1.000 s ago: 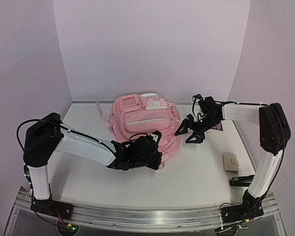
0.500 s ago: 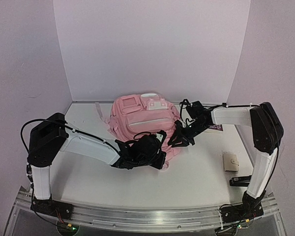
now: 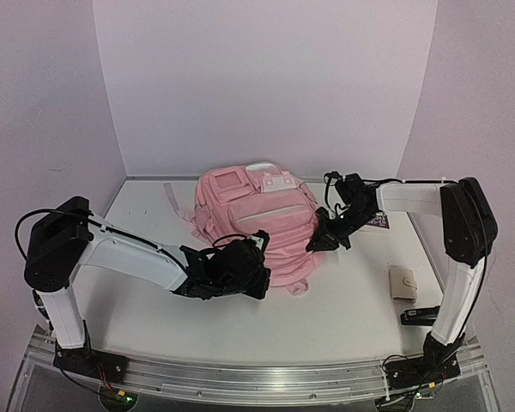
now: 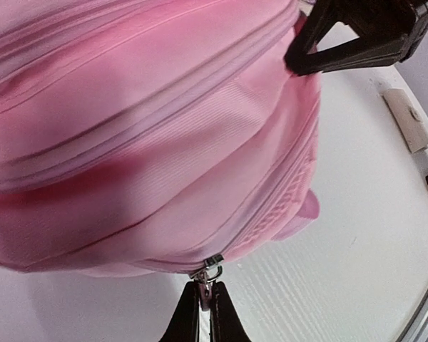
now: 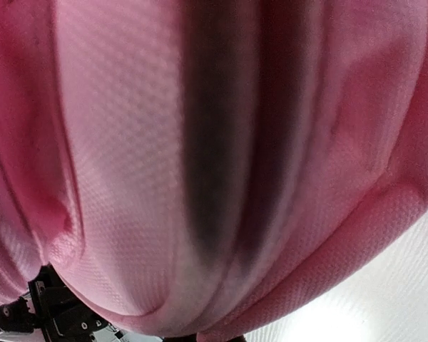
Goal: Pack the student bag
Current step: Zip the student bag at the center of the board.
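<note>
The student bag [image 3: 253, 225] lies flat at the middle of the bench [image 3: 343, 305], toward the back wall, its white patch at the far end. The zips seen from the left wrist run closed, so its inside is hidden. The left hand [image 4: 206, 288] is at the bag's near edge, pinched shut on a metal zip pull [image 4: 211, 269]. The right hand [image 3: 319, 241] is closed too, its tip pressed into the bag's right side – whether it has caught any fabric I cannot tell. A small beige wallet [image 3: 402, 282] lies on the bench to the right, well apart from the bag.
</note>
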`<state>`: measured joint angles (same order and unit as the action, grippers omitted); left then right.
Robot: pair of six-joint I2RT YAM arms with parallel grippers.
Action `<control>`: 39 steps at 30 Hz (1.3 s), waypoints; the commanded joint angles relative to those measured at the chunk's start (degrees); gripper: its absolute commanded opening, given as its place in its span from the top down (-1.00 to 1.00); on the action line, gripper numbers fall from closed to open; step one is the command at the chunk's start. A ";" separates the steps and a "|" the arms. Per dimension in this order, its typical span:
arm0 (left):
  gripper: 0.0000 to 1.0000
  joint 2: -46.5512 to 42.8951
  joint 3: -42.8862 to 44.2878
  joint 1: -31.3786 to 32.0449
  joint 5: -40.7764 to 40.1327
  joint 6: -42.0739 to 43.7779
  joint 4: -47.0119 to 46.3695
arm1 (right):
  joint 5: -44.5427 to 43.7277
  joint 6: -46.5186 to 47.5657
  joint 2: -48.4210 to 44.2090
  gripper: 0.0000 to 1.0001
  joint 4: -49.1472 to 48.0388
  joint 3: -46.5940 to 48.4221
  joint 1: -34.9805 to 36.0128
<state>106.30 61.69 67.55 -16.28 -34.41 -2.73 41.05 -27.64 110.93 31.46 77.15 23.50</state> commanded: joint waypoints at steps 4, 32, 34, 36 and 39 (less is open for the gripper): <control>1.00 -7.97 -5.25 -1.13 -7.32 -5.25 7.46 | -11.44 5.45 -0.14 0.99 3.65 5.79 -4.34; 1.00 6.73 9.91 -1.93 11.26 0.69 -10.45 | 3.24 2.52 -2.15 -0.26 3.25 -0.23 2.74; 1.00 6.25 9.13 -1.89 11.16 0.07 -10.39 | 1.86 2.25 -1.22 -0.12 3.36 0.47 2.73; 1.00 5.14 7.25 -1.90 10.82 -0.86 -11.22 | 1.29 2.25 -1.10 -0.12 3.39 0.26 2.71; 1.00 4.32 6.08 -1.97 10.31 -1.10 -11.40 | 1.28 2.32 -1.83 -0.17 3.34 -0.74 2.73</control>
<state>113.35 68.03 65.19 -6.29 -35.02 -9.15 44.43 -24.70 108.07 35.19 76.19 25.51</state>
